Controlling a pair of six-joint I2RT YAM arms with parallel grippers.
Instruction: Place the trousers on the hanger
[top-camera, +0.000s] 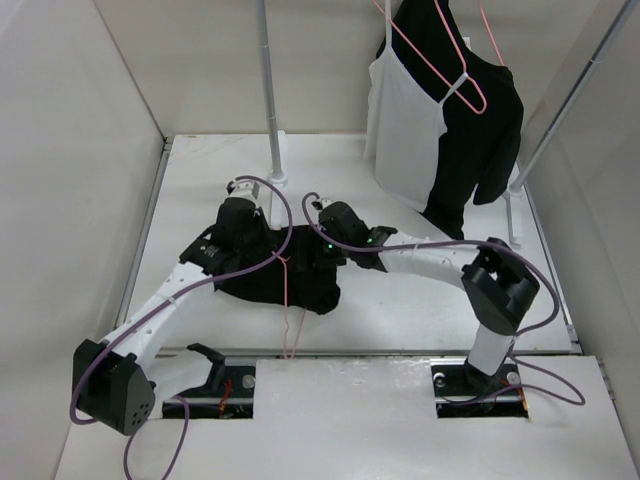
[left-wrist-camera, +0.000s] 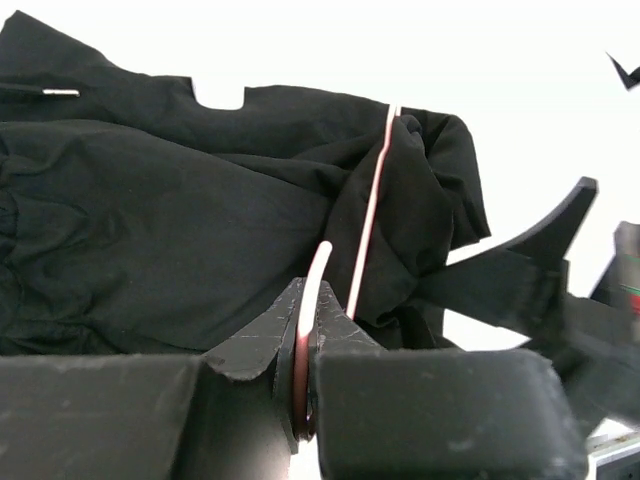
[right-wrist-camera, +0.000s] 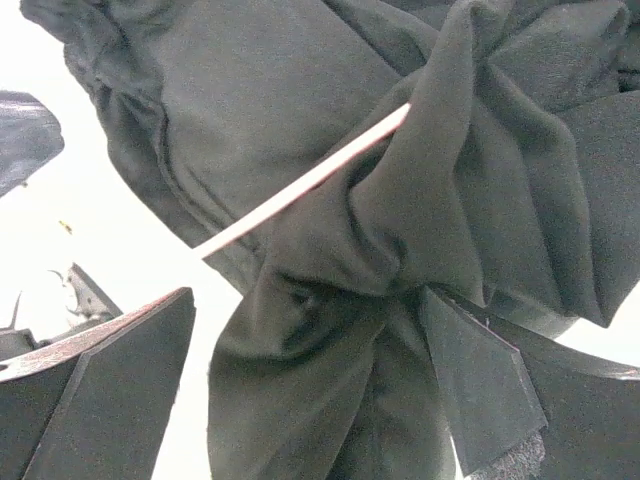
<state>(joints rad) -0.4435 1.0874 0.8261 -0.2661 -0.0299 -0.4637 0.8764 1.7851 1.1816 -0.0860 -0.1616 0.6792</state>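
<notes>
The black trousers (top-camera: 285, 278) lie bunched in a heap on the white table between my two grippers. The thin pink hanger (top-camera: 289, 315) lies partly under them, with its wire running toward the near edge. My left gripper (top-camera: 262, 246) is shut on the hanger wire (left-wrist-camera: 308, 330), with the trousers (left-wrist-camera: 150, 230) just beyond it. My right gripper (top-camera: 325, 250) is open. In the right wrist view its fingers (right-wrist-camera: 480, 380) stand wide apart around a hanging fold of the trousers (right-wrist-camera: 330, 330). The far finger touches the cloth and the other is clear of it. The hanger wire (right-wrist-camera: 300, 185) crosses the fabric.
A second pink hanger (top-camera: 455, 60) at the back right carries a white camisole (top-camera: 405, 130) and a black top (top-camera: 480, 140). Rack poles stand at the back middle (top-camera: 270, 100) and the right (top-camera: 560, 110). White walls enclose the table on both sides.
</notes>
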